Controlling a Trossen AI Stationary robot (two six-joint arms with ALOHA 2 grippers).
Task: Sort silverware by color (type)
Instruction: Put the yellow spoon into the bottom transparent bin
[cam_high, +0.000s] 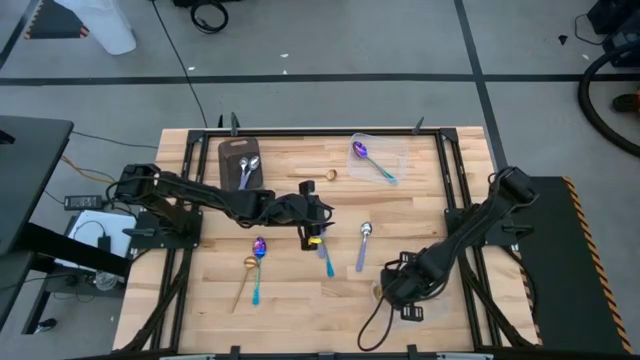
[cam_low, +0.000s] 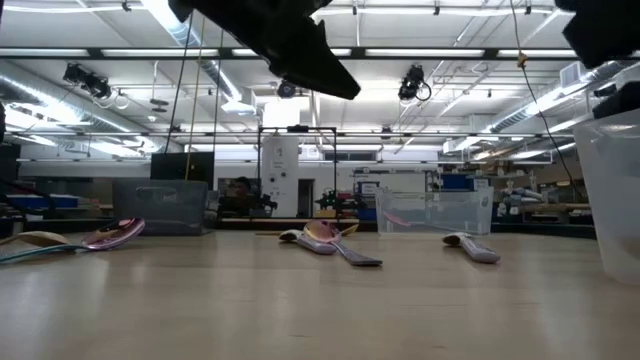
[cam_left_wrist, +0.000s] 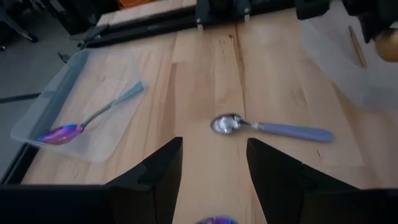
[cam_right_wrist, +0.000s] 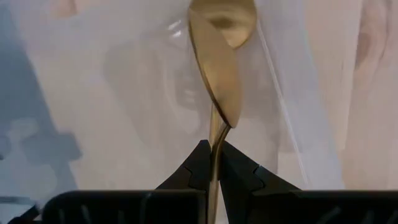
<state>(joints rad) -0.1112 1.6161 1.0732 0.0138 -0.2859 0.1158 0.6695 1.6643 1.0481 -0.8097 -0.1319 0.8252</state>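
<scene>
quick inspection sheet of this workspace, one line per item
surface: pale wooden table inside a black frame
job's things: iridescent spoon in the clear tray; silver spoons in the dark tray; loose spoons mid-table, among them a silver one with a lilac handle
clutter: nothing seen
grippers: left gripper open above mid-table; right gripper shut on a gold spoon over clear plastic
cables: black loop under the right arm; power strip and leads left of the table
surroundings: grey floor, big lit hall behind
</scene>
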